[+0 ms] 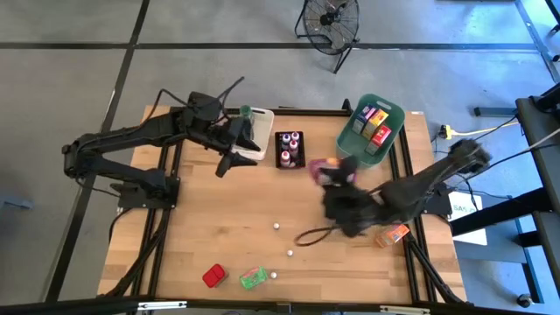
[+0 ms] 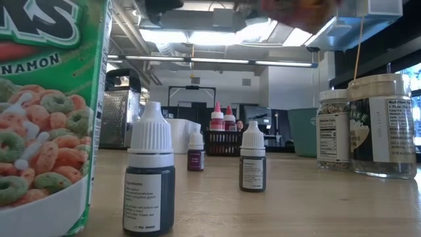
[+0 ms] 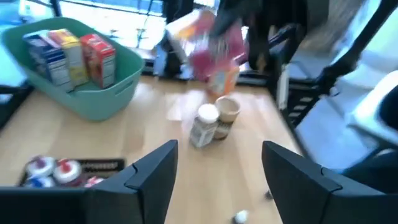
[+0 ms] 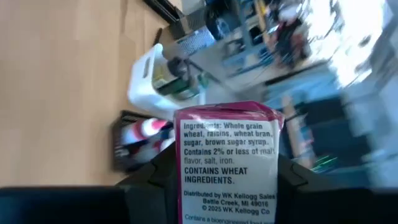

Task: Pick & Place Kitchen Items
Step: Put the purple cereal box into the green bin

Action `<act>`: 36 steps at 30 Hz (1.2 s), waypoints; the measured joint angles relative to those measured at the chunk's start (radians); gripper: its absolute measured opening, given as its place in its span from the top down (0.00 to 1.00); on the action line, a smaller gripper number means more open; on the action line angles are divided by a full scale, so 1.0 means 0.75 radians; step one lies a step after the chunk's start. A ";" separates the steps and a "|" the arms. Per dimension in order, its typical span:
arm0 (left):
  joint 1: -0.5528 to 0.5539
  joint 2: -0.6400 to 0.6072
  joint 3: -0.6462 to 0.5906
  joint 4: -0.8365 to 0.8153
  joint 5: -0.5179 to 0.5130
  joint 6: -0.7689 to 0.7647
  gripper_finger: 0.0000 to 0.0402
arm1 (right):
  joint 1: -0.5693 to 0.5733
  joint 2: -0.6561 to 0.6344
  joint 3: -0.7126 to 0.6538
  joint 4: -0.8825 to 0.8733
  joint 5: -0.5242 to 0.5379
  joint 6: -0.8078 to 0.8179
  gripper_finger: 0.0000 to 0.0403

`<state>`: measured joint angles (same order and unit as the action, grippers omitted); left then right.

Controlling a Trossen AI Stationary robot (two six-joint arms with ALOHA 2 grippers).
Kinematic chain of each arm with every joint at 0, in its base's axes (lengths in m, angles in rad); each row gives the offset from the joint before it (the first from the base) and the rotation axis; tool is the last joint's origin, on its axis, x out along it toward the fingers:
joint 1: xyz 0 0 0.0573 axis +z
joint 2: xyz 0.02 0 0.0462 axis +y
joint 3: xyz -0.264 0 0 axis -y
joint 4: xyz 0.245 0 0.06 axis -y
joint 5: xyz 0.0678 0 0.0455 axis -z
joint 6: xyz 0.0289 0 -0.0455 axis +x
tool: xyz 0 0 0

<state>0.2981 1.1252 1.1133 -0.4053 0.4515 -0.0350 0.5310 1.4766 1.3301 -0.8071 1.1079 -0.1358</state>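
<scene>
High view: your right gripper point(image 1: 328, 172) is off the table, just beside the teal bin point(image 1: 350, 144) on the side toward the black bin point(image 1: 290, 149), clamped on a purple cereal box point(image 1: 325, 165). Right wrist view confirms it: box point(image 4: 227, 162) pinched between both fingers, ingredients panel facing the camera. Your left gripper point(image 1: 234, 153) hangs over the white bin point(image 1: 258, 136), on the far side of the black bin from the teal bin, jaws apart, nothing between the fingers point(image 3: 149, 180). Teal bin holds three small boxes point(image 1: 374, 122). Orange packet point(image 1: 394, 234), red packet point(image 1: 213, 276) and green packet point(image 1: 253, 278) lie well apart from the teal bin, the orange by the table's right edge, the other two near the table's front edge. Two jars point(image 3: 214, 121) stand together on the wood, near the teal bin.
</scene>
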 joint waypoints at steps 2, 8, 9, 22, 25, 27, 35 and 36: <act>-0.004 -0.014 0.000 -0.074 -0.049 0.044 0.44 | 0.025 -0.110 -0.029 -0.125 -0.023 0.229 0.64; -0.015 -0.017 -0.040 -0.153 -0.108 0.145 0.43 | 0.066 -0.389 -0.254 -0.064 0.098 0.530 0.64; -0.015 -0.016 -0.067 -0.134 -0.102 0.146 0.44 | 0.066 -0.431 -0.302 -0.038 0.145 0.578 0.64; -0.015 -0.015 -0.448 0.231 -0.096 0.148 0.43 | -0.030 -0.731 -0.887 0.399 0.570 0.807 0.64; -0.015 -0.015 -0.489 0.286 -0.091 0.148 0.43 | -0.095 -0.783 -0.930 0.424 0.472 0.810 0.64; -0.015 -0.014 -0.494 0.296 -0.087 0.147 0.44 | -0.142 -0.818 -0.944 0.427 0.373 0.806 0.64; -0.015 -0.015 -0.494 0.308 -0.085 0.155 0.43 | -0.336 -0.876 -0.949 0.824 -0.374 0.196 0.64; -0.015 -0.015 -0.494 0.308 -0.085 0.156 0.44 | -0.366 -0.875 -0.949 0.914 -0.487 0.094 0.64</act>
<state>0.2867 1.1141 0.7429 -0.1744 0.3876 0.0822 0.2568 0.8200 0.6186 -0.1214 0.7428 -0.0654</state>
